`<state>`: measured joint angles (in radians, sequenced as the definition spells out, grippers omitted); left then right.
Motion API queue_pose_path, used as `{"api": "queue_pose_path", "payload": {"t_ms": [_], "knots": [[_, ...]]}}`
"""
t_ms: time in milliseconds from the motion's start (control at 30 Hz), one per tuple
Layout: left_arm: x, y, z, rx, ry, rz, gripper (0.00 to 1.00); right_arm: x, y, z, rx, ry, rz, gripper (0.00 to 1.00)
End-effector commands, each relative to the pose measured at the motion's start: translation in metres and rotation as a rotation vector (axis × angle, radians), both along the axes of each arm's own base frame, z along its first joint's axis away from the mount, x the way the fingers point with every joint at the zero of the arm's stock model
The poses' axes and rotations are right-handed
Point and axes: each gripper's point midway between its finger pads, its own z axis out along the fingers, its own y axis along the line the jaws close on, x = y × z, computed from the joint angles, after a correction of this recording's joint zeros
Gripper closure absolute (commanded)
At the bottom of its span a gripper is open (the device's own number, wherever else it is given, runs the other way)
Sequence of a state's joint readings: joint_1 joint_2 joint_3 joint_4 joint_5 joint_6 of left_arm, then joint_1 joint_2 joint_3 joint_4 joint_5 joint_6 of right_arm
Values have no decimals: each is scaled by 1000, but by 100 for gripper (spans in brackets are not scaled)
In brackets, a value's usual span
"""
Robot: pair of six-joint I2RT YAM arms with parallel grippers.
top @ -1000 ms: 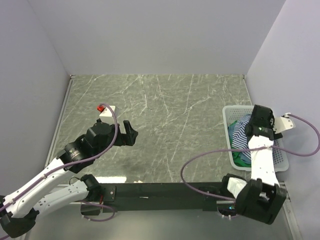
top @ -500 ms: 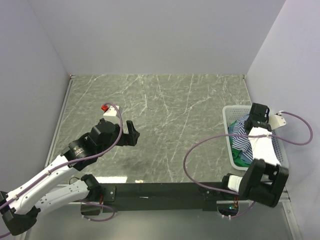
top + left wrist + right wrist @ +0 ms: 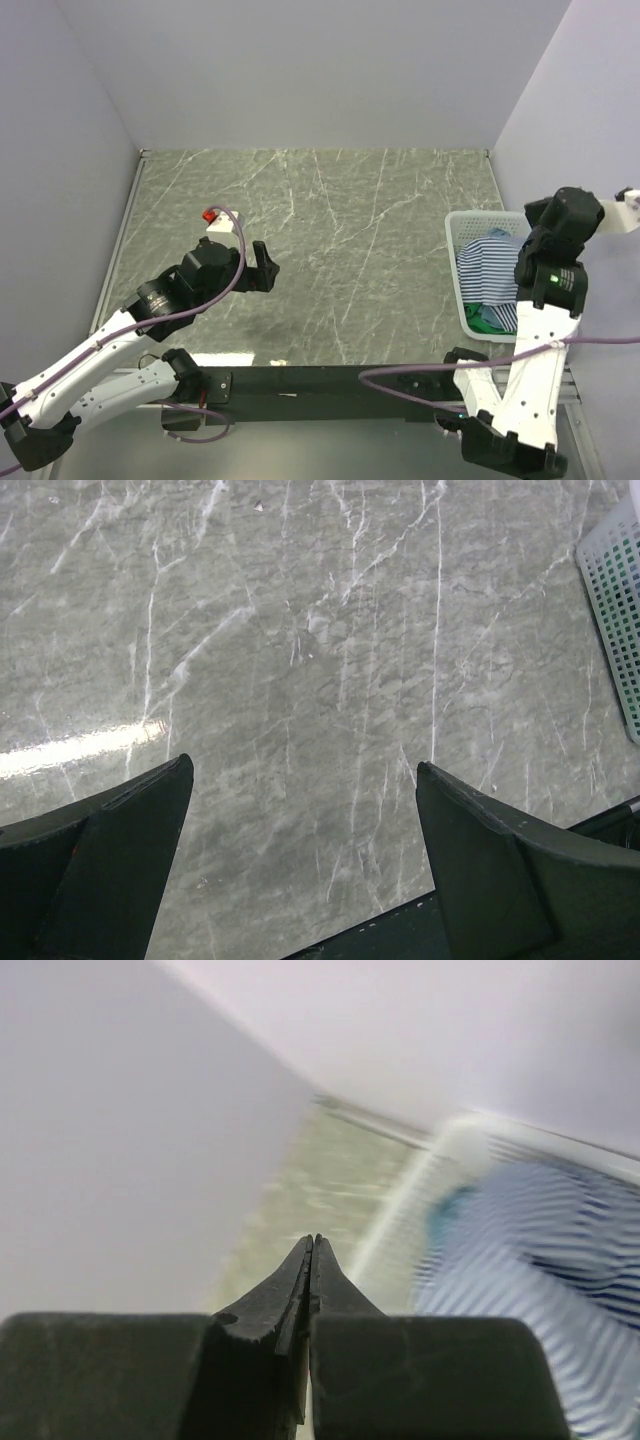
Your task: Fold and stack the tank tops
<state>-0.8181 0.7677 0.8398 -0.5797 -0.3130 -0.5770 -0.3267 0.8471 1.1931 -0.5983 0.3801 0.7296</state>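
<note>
Since the right pincer (image 3: 313, 1240) is clenched tip to tip with nothing between the jaws, I've got no cloth in hand right now. It hangs high by the right wall, above the white mesh basket (image 3: 470, 215), and the wrist view is smeared with blur. The striped tank top (image 3: 495, 262) sits heaped on top in the basket. A bit of the teal top (image 3: 447, 1222) peeks out beside it, and the green top (image 3: 483, 320) is wedged at the near end. So all three are in the basket, none on the table (image 3: 350, 220).

tinker_88: so what step are you on? and what's lefty doing?

me: Step one, really: fishing the first top out. Nothing is folded or stacked yet. The left pincer (image 3: 300, 770) is spread wide and holds nothing, hovering over bare marble well apart from the basket. My guess for the next move is to open the right jaws, go down onto the striped heap and pinch a proper fold of cloth. Then I'd lift it clear of the rim and carry it leftward onto the open table, where both arms can flatten it.
</note>
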Motion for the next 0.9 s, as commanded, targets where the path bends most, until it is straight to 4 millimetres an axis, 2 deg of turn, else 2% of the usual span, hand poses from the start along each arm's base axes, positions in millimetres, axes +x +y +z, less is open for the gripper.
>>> {"api": "queue_pose_path", "payload": {"t_ms": [0,33,100,133,233,267,300,367,400,433,467,500,567,600,733,867], "knots": [[6,0,21,-47,-62,23,1,8,37,52,-26,-108,180,100],[7,2,24,-53,-69,35,1,11,57,79,-41,-168,256,100],[7,4,29,-66,-75,52,1,16,70,97,-59,-184,288,100],[7,5,32,-77,-78,60,1,12,85,122,-70,-224,333,100],[6,5,40,-98,-89,61,1,16,75,107,-66,-118,269,100],[6,5,41,-100,-90,58,1,14,66,92,-76,-66,217,86],[5,6,42,-103,-93,58,1,19,59,59,-75,21,185,80],[3,6,45,-108,-95,50,1,17,47,25,-86,105,127,64],[3,6,45,-108,-98,47,1,19,42,5,-81,148,112,59],[3,6,46,-108,-104,42,1,20,37,-38,-59,240,107,56],[2,4,46,-108,-103,34,1,23,23,-55,-32,251,77,53],[2,4,46,-105,-102,31,1,23,22,-98,24,324,101,51],[3,3,44,-87,-92,21,1,24,11,-131,86,353,70,47],[3,2,42,-79,-90,17,1,16,2,-158,121,395,33,46],[5,1,38,-62,-90,13,1,3,-15,-194,143,447,-84,39],[5,-5,33,-70,-75,-1,1,5,-21,-222,169,484,-116,38]]}}
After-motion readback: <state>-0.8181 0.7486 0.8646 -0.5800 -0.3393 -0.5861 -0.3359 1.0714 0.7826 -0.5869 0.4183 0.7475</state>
